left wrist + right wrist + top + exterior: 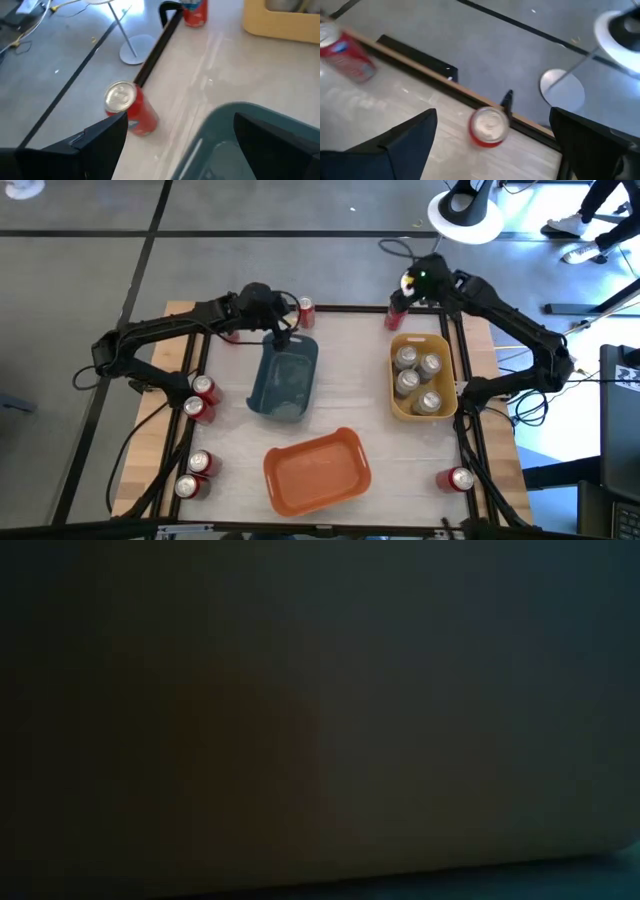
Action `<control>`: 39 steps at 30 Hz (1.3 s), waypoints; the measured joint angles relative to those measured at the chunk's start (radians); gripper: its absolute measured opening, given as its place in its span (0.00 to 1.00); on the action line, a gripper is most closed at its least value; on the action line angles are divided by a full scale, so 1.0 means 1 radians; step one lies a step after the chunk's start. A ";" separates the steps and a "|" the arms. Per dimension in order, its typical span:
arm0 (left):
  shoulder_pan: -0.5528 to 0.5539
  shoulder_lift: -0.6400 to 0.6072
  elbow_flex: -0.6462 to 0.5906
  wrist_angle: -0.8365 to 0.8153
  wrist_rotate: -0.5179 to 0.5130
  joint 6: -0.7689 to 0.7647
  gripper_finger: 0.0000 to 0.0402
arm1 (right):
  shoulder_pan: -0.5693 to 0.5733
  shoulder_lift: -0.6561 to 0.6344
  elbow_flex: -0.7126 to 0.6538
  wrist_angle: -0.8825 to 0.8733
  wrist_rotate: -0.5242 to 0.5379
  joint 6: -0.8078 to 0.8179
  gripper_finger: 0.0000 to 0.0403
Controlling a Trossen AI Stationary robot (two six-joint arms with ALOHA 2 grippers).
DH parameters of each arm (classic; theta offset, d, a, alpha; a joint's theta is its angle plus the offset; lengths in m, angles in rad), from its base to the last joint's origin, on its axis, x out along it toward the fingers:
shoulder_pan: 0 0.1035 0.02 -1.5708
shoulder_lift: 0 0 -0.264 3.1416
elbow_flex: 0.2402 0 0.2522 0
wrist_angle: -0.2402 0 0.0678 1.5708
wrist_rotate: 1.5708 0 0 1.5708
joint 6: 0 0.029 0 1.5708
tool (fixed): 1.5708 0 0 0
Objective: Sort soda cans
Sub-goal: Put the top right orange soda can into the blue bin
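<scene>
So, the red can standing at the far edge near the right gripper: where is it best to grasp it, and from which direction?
Grip the red can around its round side wall, coming straight down from above. It stands upright with its silver top facing the right gripper, whose open fingers hover well above it. The table's edge rail runs close behind, so a sideways approach looks cramped.

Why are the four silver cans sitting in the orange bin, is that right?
Not quite. The four silver cans sit in the yellow bin, as the high view shows. The orange bin holds no cans.
</scene>
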 joint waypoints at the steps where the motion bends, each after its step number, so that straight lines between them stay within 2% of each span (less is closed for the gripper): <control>1: 0.009 0.000 0.000 0.004 0.000 -0.001 0.87 | -0.018 0.000 -0.005 0.000 -0.002 0.005 0.96; 5: 0.027 0.000 0.000 0.005 0.001 0.004 0.87 | -0.065 0.000 -0.046 0.028 -0.007 0.010 0.96; 15: 0.028 0.000 0.000 -0.051 0.002 -0.027 0.87 | -0.071 0.000 -0.198 0.094 -0.034 0.103 0.96; 25: 0.028 0.000 0.000 -0.048 0.002 -0.026 0.87 | -0.129 0.022 -0.361 0.397 -0.090 0.113 0.96; 31: 0.028 0.000 0.000 -0.037 0.002 -0.024 0.87 | -0.149 0.104 -0.383 0.459 -0.144 0.108 0.96; 39: 0.029 0.000 0.000 -0.038 0.002 -0.024 0.87 | -0.148 0.187 -0.383 0.497 -0.144 0.090 0.96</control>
